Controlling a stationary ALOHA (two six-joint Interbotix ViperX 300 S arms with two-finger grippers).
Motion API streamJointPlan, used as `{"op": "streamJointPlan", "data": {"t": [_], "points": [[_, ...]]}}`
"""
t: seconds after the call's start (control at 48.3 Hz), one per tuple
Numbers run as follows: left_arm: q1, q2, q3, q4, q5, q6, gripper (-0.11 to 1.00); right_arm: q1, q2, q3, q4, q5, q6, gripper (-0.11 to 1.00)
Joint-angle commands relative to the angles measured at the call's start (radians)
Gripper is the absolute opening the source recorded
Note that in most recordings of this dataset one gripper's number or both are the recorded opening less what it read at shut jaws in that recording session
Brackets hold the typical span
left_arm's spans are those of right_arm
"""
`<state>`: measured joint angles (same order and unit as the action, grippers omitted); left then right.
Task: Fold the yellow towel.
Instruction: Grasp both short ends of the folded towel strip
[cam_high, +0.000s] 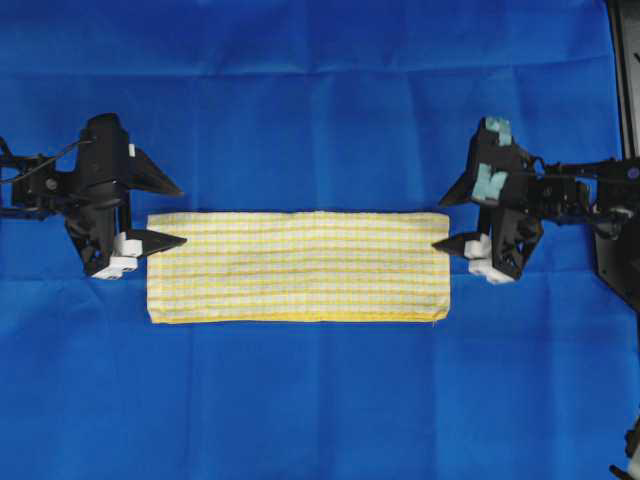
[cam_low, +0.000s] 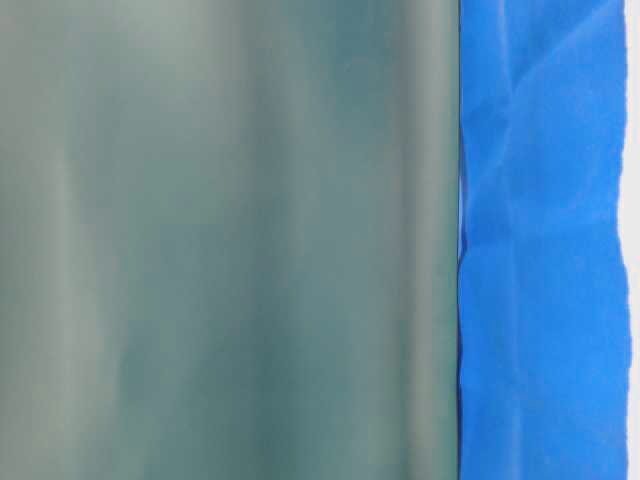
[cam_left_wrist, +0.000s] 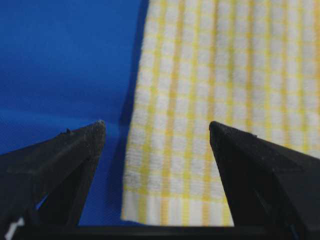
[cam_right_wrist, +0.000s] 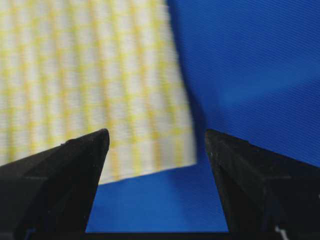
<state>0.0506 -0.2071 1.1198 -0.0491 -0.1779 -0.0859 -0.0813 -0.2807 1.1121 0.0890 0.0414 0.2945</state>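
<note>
The yellow towel (cam_high: 298, 265) lies flat in the middle of the overhead view as a long white and yellow checked rectangle, its long sides running left to right. My left gripper (cam_high: 184, 215) stands open at the towel's left end, nothing between its fingers; in the left wrist view the towel (cam_left_wrist: 225, 75) has its near corner lying between the wide-apart jaws of that gripper (cam_left_wrist: 157, 127). My right gripper (cam_high: 437, 223) stands open at the towel's right end. In the right wrist view the towel (cam_right_wrist: 85, 75) ends just beyond the empty gripper (cam_right_wrist: 156, 134).
A large plain blue sheet (cam_high: 320, 100) covers the whole table under the towel. A dark frame (cam_high: 625, 60) runs down the right edge. The table-level view is mostly filled by a blurred grey-green surface (cam_low: 220, 240), with the blue sheet (cam_low: 540, 250) at the right.
</note>
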Motion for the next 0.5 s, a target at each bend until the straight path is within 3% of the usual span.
{"op": "streamJointPlan", "data": {"t": [0.0, 0.476], "points": [[0.006, 0.026, -0.029, 0.002, 0.008, 0.003, 0.78, -0.006, 0.011, -0.029, -0.011, 0.014, -0.002, 0.77], [0.028, 0.173, -0.051, -0.002, 0.060, 0.000, 0.76, -0.021, 0.155, -0.067, -0.015, 0.015, -0.002, 0.76]]}}
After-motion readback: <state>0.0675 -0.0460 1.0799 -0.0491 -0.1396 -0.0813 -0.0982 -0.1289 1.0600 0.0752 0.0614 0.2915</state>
